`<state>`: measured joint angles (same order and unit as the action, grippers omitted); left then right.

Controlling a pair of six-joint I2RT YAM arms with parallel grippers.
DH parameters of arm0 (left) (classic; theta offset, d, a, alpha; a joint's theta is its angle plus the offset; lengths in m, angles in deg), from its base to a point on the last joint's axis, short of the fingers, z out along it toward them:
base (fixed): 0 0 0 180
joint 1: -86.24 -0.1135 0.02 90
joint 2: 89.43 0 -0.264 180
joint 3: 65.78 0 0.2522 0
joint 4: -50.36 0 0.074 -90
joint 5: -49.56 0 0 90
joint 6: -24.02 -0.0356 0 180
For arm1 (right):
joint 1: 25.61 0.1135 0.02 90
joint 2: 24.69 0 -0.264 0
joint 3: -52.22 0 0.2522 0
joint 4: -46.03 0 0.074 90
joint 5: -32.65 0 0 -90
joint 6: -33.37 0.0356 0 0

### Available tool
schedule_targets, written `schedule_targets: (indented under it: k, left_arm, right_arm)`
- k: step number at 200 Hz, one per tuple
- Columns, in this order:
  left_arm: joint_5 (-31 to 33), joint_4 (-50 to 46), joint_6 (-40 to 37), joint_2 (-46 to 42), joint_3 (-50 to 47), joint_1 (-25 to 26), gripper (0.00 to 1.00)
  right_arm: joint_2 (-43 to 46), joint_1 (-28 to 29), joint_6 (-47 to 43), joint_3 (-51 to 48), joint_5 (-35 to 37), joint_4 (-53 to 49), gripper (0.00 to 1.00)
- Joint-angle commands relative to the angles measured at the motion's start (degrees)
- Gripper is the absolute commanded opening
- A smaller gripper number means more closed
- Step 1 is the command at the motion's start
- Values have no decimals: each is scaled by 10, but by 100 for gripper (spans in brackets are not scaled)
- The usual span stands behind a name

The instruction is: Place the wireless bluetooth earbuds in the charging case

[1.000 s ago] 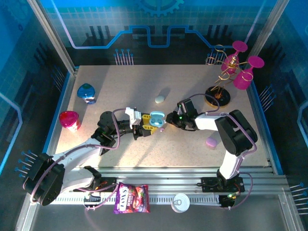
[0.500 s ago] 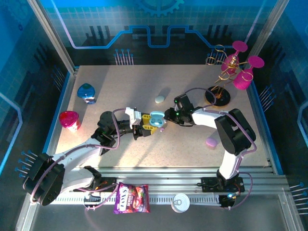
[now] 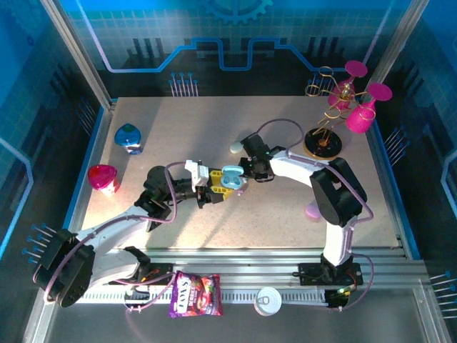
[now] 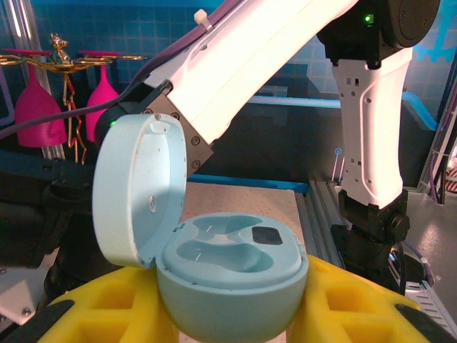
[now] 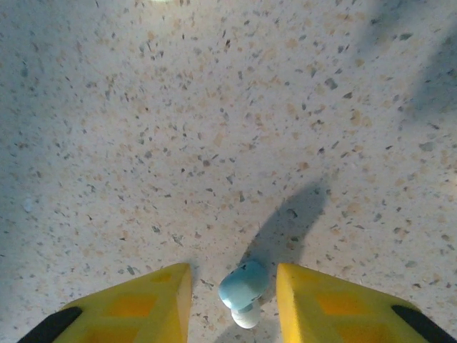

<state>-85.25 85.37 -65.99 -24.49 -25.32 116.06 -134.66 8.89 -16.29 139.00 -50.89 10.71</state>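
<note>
Earbud (image 5: 244, 289) first: one light-blue bud with a whitish tip sits between the yellow fingers (image 5: 128, 304) of the right gripper (image 5: 230, 287). The jaws stand apart, and a strip of speckled table (image 5: 214, 107) shows on each side of the bud. It looks bracketed rather than pinched. Whether it rests on the table or hangs just above it I cannot tell, though it casts a shadow there.

From above, that gripper is just to the right of the charging case (image 3: 230, 179), nearly touching it. The left gripper (image 4: 228, 304) is clamped on the case from both sides and holds it level. Its lid (image 4: 136, 193) is hinged back on the case's far side.

Both wells (image 4: 214, 246) inside the case are empty, so nothing is seated. I judge that the whole job is left: grip the bud, carry it over the case and set it in a well. The case is pale blue, smooth and pebble-shaped.
</note>
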Motion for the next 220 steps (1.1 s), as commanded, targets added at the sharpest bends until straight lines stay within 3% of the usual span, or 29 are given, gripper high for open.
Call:
schedule_targets:
  k: [1, 62, 168, 220]
  left_arm:
    - [-8, 15, -9, -19, -13, -2, 32]
    - [-6, 13, -9, -25, -18, -2, 32]
    - [-3, 11, -9, -28, -20, -2, 33]
    - [-2, 1, -10, -35, -18, -1, 33]
  right_arm:
    - [-24, 15, -26, 31, 44, -64, 36]
    - [-67, 28, -49, 76, 55, -105, 34]
    - [-50, 28, -89, 73, 38, -107, 24]
    - [25, 5, -134, -23, -56, -75, 25]
